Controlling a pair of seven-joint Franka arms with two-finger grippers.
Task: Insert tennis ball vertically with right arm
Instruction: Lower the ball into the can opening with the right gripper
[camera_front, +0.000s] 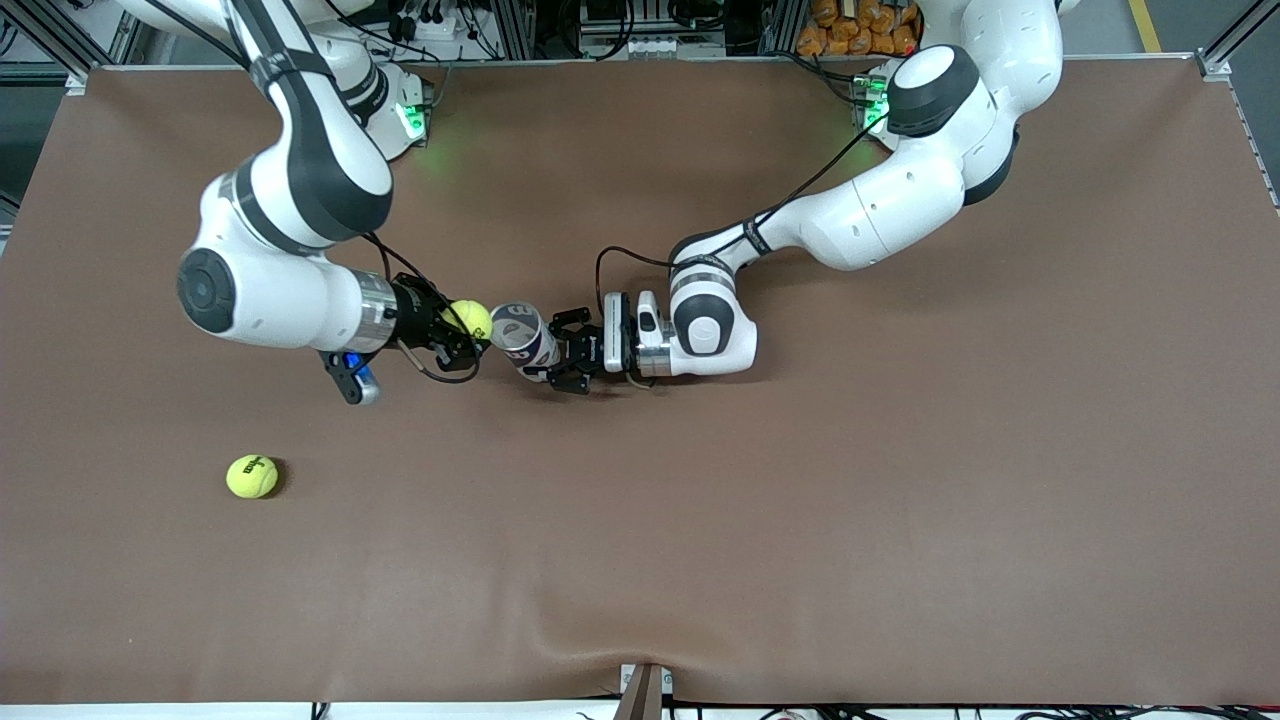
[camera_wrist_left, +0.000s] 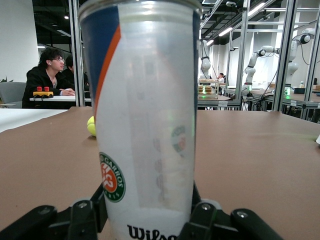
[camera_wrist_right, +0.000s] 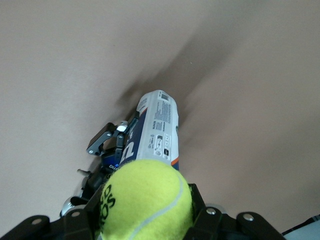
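Yellow tennis ball sits clamped in your right hand just above the upright can, which your left hand grips on the bench; lowering it in remains, a second ball lying nearer the camera.

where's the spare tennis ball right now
The spare ball lies on the table toward the right arm's end, nearer the front camera than the right gripper and the can.

Brown table, loose tennis ball.
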